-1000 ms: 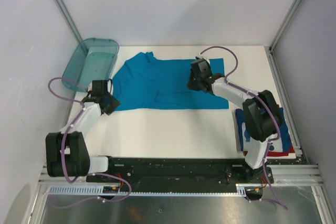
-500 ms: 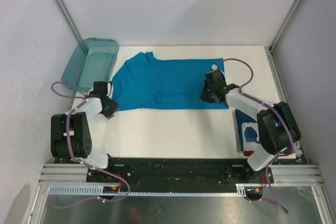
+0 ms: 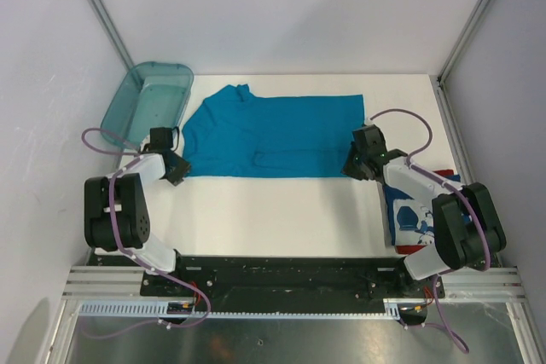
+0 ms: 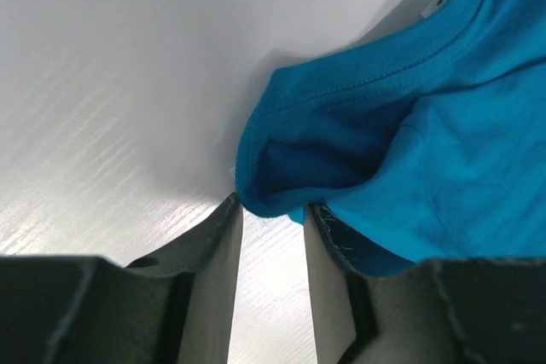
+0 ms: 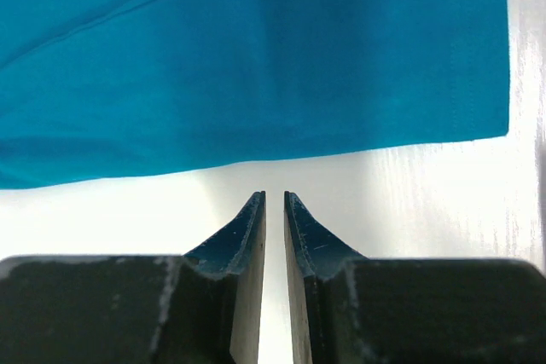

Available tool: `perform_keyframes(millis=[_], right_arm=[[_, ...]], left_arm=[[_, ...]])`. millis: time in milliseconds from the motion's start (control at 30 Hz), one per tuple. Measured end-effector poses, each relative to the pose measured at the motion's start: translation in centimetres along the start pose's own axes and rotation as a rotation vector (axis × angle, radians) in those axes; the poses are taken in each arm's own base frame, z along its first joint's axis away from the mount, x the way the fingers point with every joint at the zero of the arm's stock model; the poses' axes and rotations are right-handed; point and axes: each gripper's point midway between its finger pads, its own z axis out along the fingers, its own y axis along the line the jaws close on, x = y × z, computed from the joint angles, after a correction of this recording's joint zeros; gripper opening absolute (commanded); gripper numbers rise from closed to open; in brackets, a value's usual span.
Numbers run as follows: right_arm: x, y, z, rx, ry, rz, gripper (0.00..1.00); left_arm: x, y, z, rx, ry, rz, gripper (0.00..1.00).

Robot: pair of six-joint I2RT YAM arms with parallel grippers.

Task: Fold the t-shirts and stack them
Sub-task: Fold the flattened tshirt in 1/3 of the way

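Observation:
The teal-blue t-shirt (image 3: 273, 130) lies spread flat on the white table, neck to the left. My left gripper (image 3: 177, 170) is at its left sleeve. In the left wrist view (image 4: 271, 206) the jaws are partly open at the bunched sleeve hem (image 4: 281, 185), and white table shows in the gap between them. My right gripper (image 3: 351, 168) is by the shirt's near right corner. In the right wrist view (image 5: 275, 195) it is almost shut and empty, just off the hem (image 5: 256, 57). The folded dark blue printed t-shirt (image 3: 409, 215) lies at the right, partly under my right arm.
A translucent teal bin (image 3: 149, 100) stands at the far left, just beyond my left gripper. White walls and metal frame posts enclose the table. Bare table (image 3: 273, 210) lies between the teal shirt and the arm bases.
My right gripper slid from on top of the teal shirt toward the near right and came off its hem. The left gripper stayed at the sleeve while its arm shifted.

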Motion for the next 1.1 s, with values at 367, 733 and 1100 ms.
perform_keyframes(millis=[367, 733, 1100], right_arm=[[-0.1, -3.7, -0.3, 0.092, -0.009, 0.028, 0.4], [-2.0, -7.6, -0.2, 0.193, -0.044, 0.092, 0.42], [-1.4, -10.0, 2.1, 0.251, -0.005, 0.129, 0.44]], left_arm=[[-0.4, 0.1, 0.4, -0.013, -0.013, 0.019, 0.25], [-0.7, -0.4, -1.5, 0.047, -0.034, 0.021, 0.39], [-0.7, -1.2, -2.6, 0.104, -0.03, 0.034, 0.43]])
